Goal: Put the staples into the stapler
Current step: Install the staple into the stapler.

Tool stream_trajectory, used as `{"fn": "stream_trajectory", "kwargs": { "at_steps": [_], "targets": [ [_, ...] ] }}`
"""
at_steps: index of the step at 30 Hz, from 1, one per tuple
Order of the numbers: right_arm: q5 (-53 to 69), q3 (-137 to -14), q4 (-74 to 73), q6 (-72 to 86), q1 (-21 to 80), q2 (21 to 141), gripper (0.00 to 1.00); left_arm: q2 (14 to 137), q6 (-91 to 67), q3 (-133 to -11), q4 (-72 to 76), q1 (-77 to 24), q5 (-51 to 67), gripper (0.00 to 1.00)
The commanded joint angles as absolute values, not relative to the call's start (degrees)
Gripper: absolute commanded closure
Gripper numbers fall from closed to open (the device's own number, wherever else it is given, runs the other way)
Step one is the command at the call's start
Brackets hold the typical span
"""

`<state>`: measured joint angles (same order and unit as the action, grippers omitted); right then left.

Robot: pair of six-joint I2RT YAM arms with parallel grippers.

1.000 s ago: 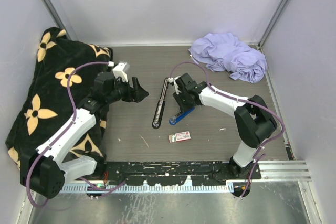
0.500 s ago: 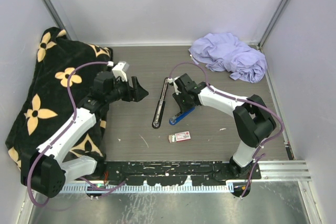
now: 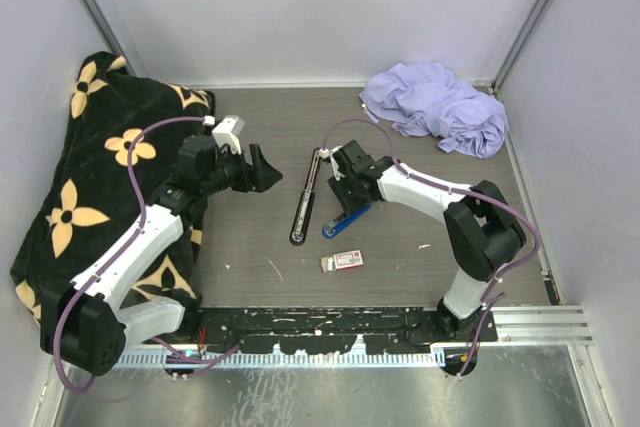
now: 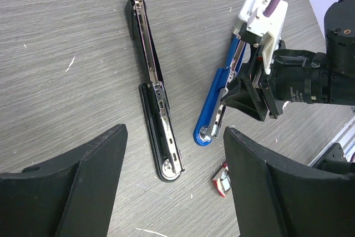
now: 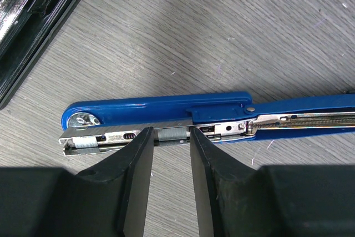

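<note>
Between the narrowly parted jaws of the right gripper [image 5: 171, 140] a staple strip [image 5: 172, 134] sits in the rail of the blue stapler [image 5: 161, 105]. The jaws have just eased wider, probably releasing it, though I cannot tell whether they touch. The stapler lies diagonally, rounded tip toward the box of staples [image 3: 345, 261] nearby on the counter [image 3: 250, 237] — left gripper [image 4: 175, 134] open, empty.

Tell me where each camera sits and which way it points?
Top external: fixed above and behind the arms, looking down on the table; left arm and right arm show, bases at the bottom.
Left wrist: rides the left arm, looking down past the left claw at the black stapler; the right arm's end shows too.
Right wrist: rides the right arm, looking down close past the right claw at the blue stapler.
Shared: top and left wrist views both show both staplers and the staples box.
</note>
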<state>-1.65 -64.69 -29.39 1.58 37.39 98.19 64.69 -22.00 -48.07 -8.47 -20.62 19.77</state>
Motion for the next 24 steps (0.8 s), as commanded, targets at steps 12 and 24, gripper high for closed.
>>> {"fn": "stream_trajectory", "kwargs": {
  "at_steps": [12, 24],
  "targets": [
    [0.14, -66.73, -28.26, 4.29, 36.81, 94.85, 0.56, 63.55, -22.59, -48.32, -5.41, -20.13, 20.35, 0.27],
    [8.78, -62.45, -23.25, 8.38, 31.59, 93.83, 0.47, 61.78, -22.02, -48.43, -7.21, -20.12, 18.74, 0.26]
  ]
}}
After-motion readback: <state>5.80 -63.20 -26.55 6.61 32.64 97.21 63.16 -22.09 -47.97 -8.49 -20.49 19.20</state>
